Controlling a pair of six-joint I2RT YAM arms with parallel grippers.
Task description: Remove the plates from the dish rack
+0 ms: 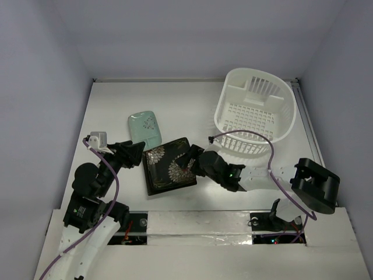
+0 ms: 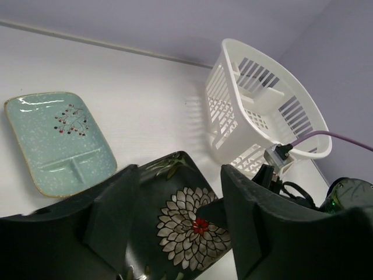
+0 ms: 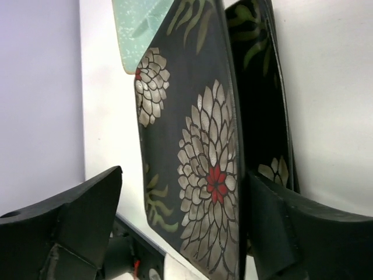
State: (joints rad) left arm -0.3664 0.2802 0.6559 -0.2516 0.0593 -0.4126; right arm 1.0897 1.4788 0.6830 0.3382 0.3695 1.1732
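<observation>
Two black plates with white-and-red flowers lie stacked on the table, the upper one [image 1: 166, 170] [image 2: 186, 227] [image 3: 192, 146] over the lower [image 3: 262, 87]. My right gripper [image 1: 191, 158] [image 3: 183, 178] is open at their right edge, with the upper plate's rim between its fingers. My left gripper [image 1: 139, 153] [image 2: 175, 216] is open at the stack's left corner, gripping nothing. The pale mint-green plate [image 1: 145, 128] [image 2: 55, 140] [image 3: 137, 23] lies flat just behind them. The white dish rack [image 1: 274, 79] [image 2: 256, 111] stands at the back right, and no plate shows in it.
A purple cable [image 1: 271, 151] loops from my right arm past the rack's near wall. The table's near edge [image 1: 198, 213] runs just below the black plates. Purple-grey walls enclose the table on three sides.
</observation>
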